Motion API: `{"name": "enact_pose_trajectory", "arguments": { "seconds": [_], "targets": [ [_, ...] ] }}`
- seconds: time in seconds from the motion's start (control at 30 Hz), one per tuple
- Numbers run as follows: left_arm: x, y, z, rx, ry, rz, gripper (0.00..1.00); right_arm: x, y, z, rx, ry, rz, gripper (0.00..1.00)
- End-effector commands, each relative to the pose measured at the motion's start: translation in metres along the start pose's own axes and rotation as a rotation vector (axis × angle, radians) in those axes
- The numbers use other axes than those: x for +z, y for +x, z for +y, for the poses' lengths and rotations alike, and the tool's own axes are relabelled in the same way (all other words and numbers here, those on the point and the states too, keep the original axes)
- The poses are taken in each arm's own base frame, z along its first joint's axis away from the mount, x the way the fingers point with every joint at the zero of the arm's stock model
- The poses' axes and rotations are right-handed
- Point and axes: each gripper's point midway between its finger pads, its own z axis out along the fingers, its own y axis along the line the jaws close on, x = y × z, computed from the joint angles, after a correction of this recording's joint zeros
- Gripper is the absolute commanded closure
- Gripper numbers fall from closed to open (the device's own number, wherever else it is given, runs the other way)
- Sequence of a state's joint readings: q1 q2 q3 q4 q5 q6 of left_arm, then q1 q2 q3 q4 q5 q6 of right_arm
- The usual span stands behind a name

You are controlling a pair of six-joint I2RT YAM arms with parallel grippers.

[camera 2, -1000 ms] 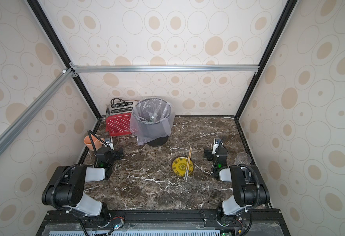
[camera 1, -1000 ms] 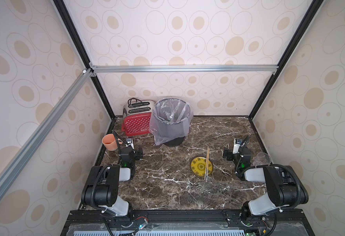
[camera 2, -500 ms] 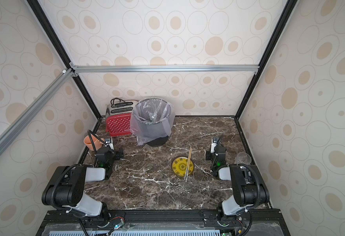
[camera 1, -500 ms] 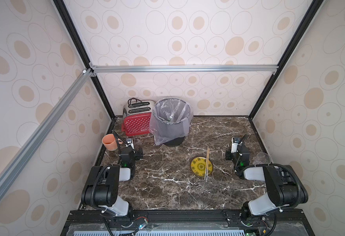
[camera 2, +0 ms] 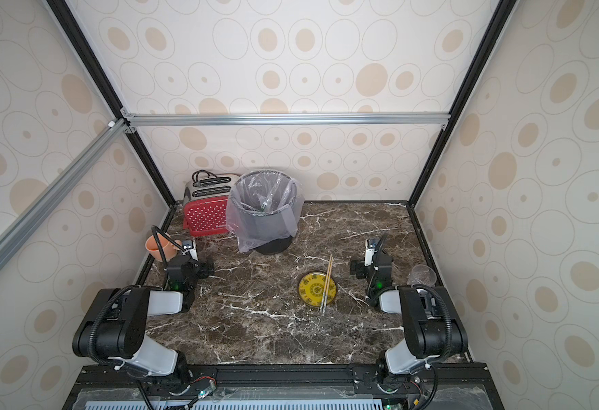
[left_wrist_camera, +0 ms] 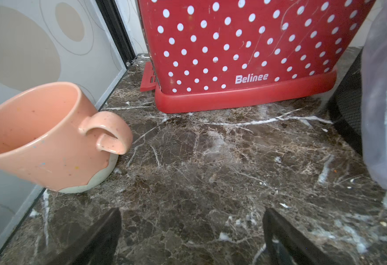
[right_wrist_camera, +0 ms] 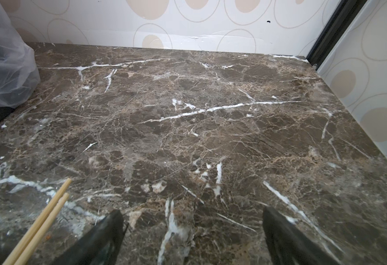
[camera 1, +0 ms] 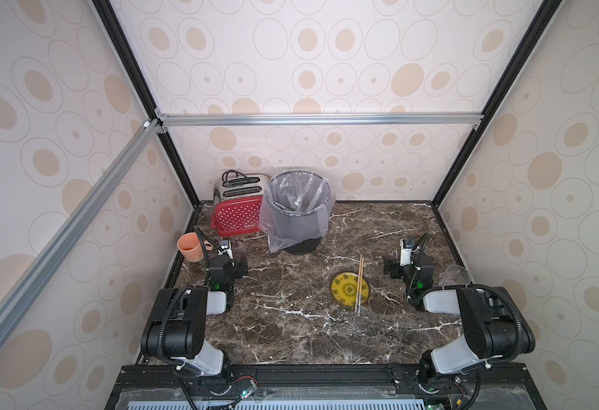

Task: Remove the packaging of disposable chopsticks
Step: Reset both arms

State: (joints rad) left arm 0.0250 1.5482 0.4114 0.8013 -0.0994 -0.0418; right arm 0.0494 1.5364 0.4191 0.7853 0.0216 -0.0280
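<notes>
- Standing spread apart, the left gripper (left_wrist_camera: 191,220) holds nothing between its two fingers (left_wrist_camera: 101,238), low over the table (left_wrist_camera: 199,160).
- One peach mug (left_wrist_camera: 39,142) sits just beside it at the left wall. One red dotted toaster (left_wrist_camera: 233,50) stands further back, next to the bag (left_wrist_camera: 385,114).
- The right gripper (right_wrist_camera: 191,220) is likewise spread and empty, with two dark fingers showing.
- One pair of chopsticks (right_wrist_camera: 39,224), two bare sticks side by side, has an end just beside one of that gripper's fingers. They do not touch.
- In both top views the chopsticks (camera 1: 360,284) (camera 2: 327,284) lie across one yellow dish (camera 1: 342,291), both ends past its rim, nearer the right arm than the left.
- One sleeve (camera 1: 298,198), clear with a green patch, leans inside the one grey bin (camera 1: 301,225) at the back, well apart from the chopsticks.
- One clear cup (camera 1: 456,275) stands by the right wall, near the right arm.
</notes>
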Motion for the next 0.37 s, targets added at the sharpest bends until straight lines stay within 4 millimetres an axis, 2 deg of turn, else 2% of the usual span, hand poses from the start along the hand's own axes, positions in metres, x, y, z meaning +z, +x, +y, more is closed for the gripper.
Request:
{"name": "enact_pose_trajectory", "arguments": {
  "seconds": [0.0, 0.07, 0.23, 0.33],
  "targets": [
    [-0.0016, -0.0175, 0.0000, 0.020, -0.016, -0.059, 0.01, 0.0002, -0.0019, 0.0005, -0.012, -0.007, -0.007, 0.01],
    [0.0078, -0.0162, 0.0021, -0.015, 0.020, -0.027, 0.01, 0.0004, -0.0017, 0.0006, -0.011, -0.006, -0.006, 0.01],
    [0.0039, -0.0166, 0.0018, -0.014, 0.028, -0.040, 0.01, 0.0006, -0.0022, -0.0001, -0.004, -0.013, -0.007, 0.01],
    [0.0020, -0.0179, 0.0017, -0.009, 0.020, -0.049, 0.01, -0.0086, -0.0022, 0.0035, -0.023, -0.020, -0.051, 0.01]
  ]
}}
